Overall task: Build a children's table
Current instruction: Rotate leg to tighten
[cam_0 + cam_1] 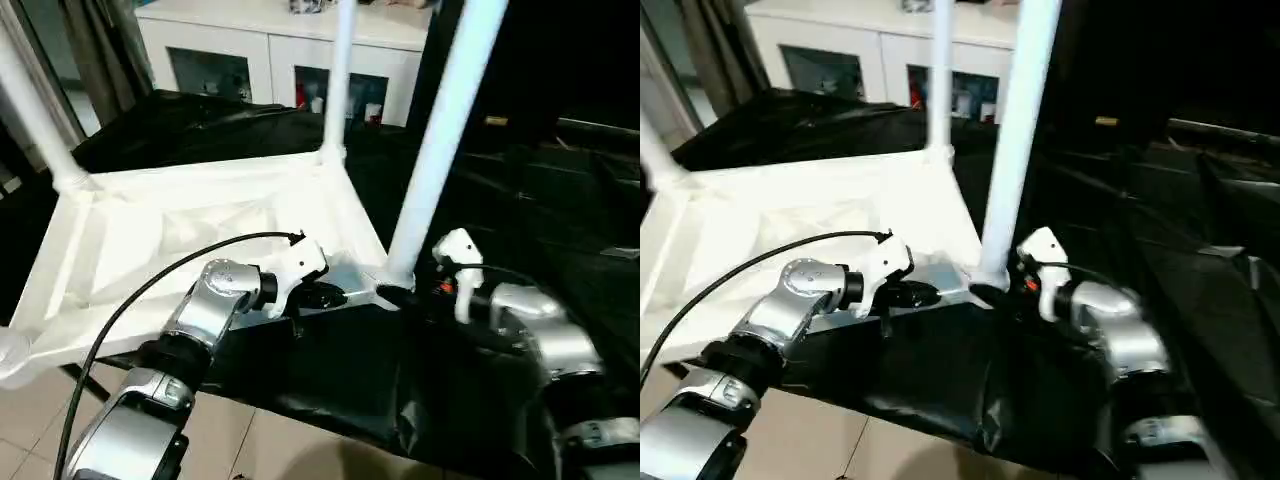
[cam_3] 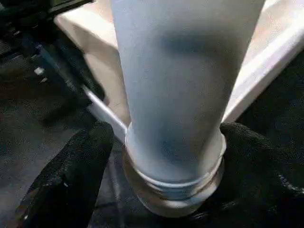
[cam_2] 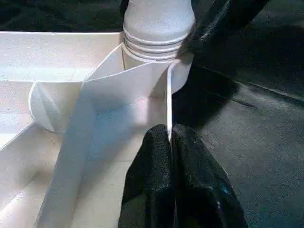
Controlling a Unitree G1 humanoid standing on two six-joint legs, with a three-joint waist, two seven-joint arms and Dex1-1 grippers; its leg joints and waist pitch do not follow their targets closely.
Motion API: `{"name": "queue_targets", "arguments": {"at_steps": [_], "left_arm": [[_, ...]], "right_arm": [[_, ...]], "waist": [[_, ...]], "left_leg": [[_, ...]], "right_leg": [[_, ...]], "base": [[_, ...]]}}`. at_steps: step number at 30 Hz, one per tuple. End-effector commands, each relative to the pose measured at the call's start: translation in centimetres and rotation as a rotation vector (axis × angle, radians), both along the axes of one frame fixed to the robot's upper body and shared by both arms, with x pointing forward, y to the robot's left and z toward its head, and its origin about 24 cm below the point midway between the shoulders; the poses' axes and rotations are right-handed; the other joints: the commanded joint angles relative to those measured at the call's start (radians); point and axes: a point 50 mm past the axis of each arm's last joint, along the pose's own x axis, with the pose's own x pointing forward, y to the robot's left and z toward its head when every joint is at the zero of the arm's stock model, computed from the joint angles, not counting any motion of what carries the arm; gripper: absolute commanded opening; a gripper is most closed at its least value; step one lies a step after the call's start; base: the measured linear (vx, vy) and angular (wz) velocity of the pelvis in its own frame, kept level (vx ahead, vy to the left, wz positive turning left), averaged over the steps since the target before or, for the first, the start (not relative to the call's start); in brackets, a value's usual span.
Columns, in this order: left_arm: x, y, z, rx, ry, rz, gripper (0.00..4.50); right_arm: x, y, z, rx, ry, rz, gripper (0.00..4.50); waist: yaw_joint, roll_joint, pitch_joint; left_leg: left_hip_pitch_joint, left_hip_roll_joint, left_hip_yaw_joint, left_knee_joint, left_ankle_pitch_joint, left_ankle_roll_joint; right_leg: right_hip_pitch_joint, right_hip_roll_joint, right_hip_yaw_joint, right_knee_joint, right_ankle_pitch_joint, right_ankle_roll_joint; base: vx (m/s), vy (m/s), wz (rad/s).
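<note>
The children's table lies upside down: its white ribbed tabletop (image 1: 200, 230) rests on black cloth. Three white legs stand up from its corner sockets: the near right leg (image 1: 440, 130), a far leg (image 1: 340, 70) and a left leg (image 1: 35, 110). My left gripper (image 3: 170, 140) is shut on the thin edge wall of the tabletop, just beside the near right socket (image 3: 159, 42). My right gripper (image 2: 167, 137) stands open around the base of the near right leg (image 2: 180, 85), one black finger (image 2: 71, 180) on each side.
A white glass-doored cabinet (image 1: 270, 50) stands behind the work. Black cloth (image 1: 330, 390) covers the surface under and around the tabletop. Tiled floor (image 1: 30, 420) lies below the near edge. A black cable (image 1: 150, 285) loops over my left forearm.
</note>
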Motion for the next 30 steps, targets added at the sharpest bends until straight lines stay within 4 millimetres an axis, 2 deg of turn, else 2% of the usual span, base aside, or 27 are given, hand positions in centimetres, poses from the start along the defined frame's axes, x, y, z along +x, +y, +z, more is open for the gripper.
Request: {"name": "queue_targets", "arguments": {"at_steps": [1, 4, 6, 7, 11, 20, 23, 25, 27, 30], "left_arm": [[-0.6, -0.4, 0.4, -0.103, 0.02, -0.053, 0.0], [-0.8, 0.0, 0.4, -0.102, 0.033, -0.071, 0.0], [-0.9, 0.2, 0.4, -0.1, 0.036, -0.077, 0.0], [-0.9, 0.2, 0.4, -0.1, 0.036, -0.077, 0.0], [-1.1, 0.3, 0.3, -0.1, 0.041, -0.082, 0.0], [-1.2, 0.5, 0.3, -0.09, 0.041, -0.072, 0.0], [-0.8, 0.3, 0.0, -0.058, 0.025, -0.024, 0.0], [-0.4, -0.1, -0.2, -0.041, 0.012, 0.026, 0.0], [0.0, -0.6, -0.2, -0.038, 0.002, 0.06, 0.0], [0.8, -2.5, -0.4, -0.017, -0.019, 0.162, 0.0]], "right_arm": [[-0.5, 0.1, 0.5, 0.014, 0.014, 0.094, 3.81], [-0.7, -0.1, 0.6, -0.003, 0.026, 0.129, 3.81], [-0.8, -0.1, 0.5, -0.006, 0.028, 0.135, 3.46], [-0.8, -0.1, 0.5, -0.005, 0.028, 0.134, 3.46], [-0.9, 0.3, 0.3, 0.005, 0.034, 0.151, 3.05], [-1.2, 0.8, -0.4, -0.007, 0.065, 0.16, 2.59], [-1.1, 0.9, -1.1, -0.018, 0.068, 0.086, 2.55], [-0.8, 1.2, -1.7, -0.025, 0.069, 0.0, 2.54], [-0.4, 1.6, -2.3, -0.039, 0.058, -0.082, 2.54], [0.6, 3.1, -3.5, -0.049, 0.06, -0.308, 2.53]], "waist": [[0.004, -0.018, -0.067], [0.004, -0.018, -0.063], [0.002, -0.019, -0.061], [0.003, -0.021, -0.062], [0.003, -0.022, -0.061], [0.004, -0.023, -0.063], [0.003, -0.021, -0.062], [-0.001, -0.021, -0.058], [-0.006, -0.022, -0.058], [-0.018, -0.019, -0.052]], "left_leg": [[0.006, 0.024, 0.0, -0.049, -0.145, 0.109], [0.007, 0.026, 0.0, -0.051, -0.174, 0.098], [0.008, 0.025, 0.0, -0.053, -0.188, 0.083], [0.009, 0.026, 0.0, -0.053, -0.187, 0.08], [0.008, 0.026, -0.001, -0.054, -0.183, 0.074], [0.007, 0.024, -0.001, -0.052, -0.164, 0.08], [0.006, 0.024, -0.001, -0.052, -0.166, 0.077], [0.008, 0.023, -0.002, -0.055, -0.191, 0.062], [0.009, 0.021, -0.006, -0.059, -0.21, 0.044], [0.016, 0.018, -0.008, -0.064, -0.26, 0.01]], "right_leg": [[0.058, -0.059, 0.037, -0.054, -0.1, -0.254], [0.055, -0.059, 0.037, -0.062, -0.171, -0.235], [0.053, -0.06, 0.038, -0.067, -0.221, -0.22], [0.053, -0.061, 0.038, -0.068, -0.227, -0.217], [0.052, -0.061, 0.038, -0.067, -0.24, -0.209], [0.053, -0.06, 0.038, -0.063, -0.216, -0.209], [0.052, -0.059, 0.038, -0.065, -0.227, -0.205], [0.047, -0.06, 0.038, -0.072, -0.282, -0.19], [0.049, -0.062, 0.037, -0.077, -0.337, -0.17], [0.039, -0.06, 0.038, -0.087, -0.408, -0.15]], "base": [[0.0, 0.0, 0.0], [0.0, 0.0, 0.0], [0.0, 0.0, 0.0], [0.0, 0.0, 0.0], [0.0, 0.0, 0.0], [0.0, 0.0, 0.0], [0.0, 0.0, 0.0], [0.0, 0.0, 0.0], [0.0, 0.0, 0.0], [0.0, 0.0, 0.0]]}}
